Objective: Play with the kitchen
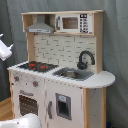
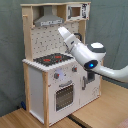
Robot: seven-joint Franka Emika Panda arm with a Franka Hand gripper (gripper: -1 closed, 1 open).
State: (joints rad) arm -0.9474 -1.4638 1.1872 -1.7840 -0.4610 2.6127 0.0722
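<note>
the toy kitchen (image 1: 65,85) stands against a grey curtain backdrop (image 1: 115,50) in both exterior views, filling most of the first exterior view and sitting at the second exterior view's left on a wooden floor (image 2: 95,117). its white and light-wood body carries a black stovetop (image 1: 36,66) with red burners, a silver sink (image 1: 74,74) beside it, and a black curved faucet (image 1: 85,59) rising behind the sink. a grey hood (image 1: 41,26) hangs over the stovetop, with a toy microwave (image 1: 74,23) on the upper shelf next to it. a white tile-patterned back (image 1: 62,49) runs between the counter and the shelf. below the stovetop sit two knobs (image 1: 25,81) and a windowed oven door (image 1: 29,104).

in the second exterior view the white franka arm (image 2: 85,50) reaches in from the second exterior view's right, its forearm angled up and across the front of the tile-patterned back, above the stovetop. a blue light glows on its joint (image 2: 90,64). the gripper itself shows at the arm's upper end there; whether its fingers are released or clenched cannot be told. at the first exterior view's left edge a white part of the robot (image 1: 4,49) pokes into the picture, well apart from the stovetop.
</note>
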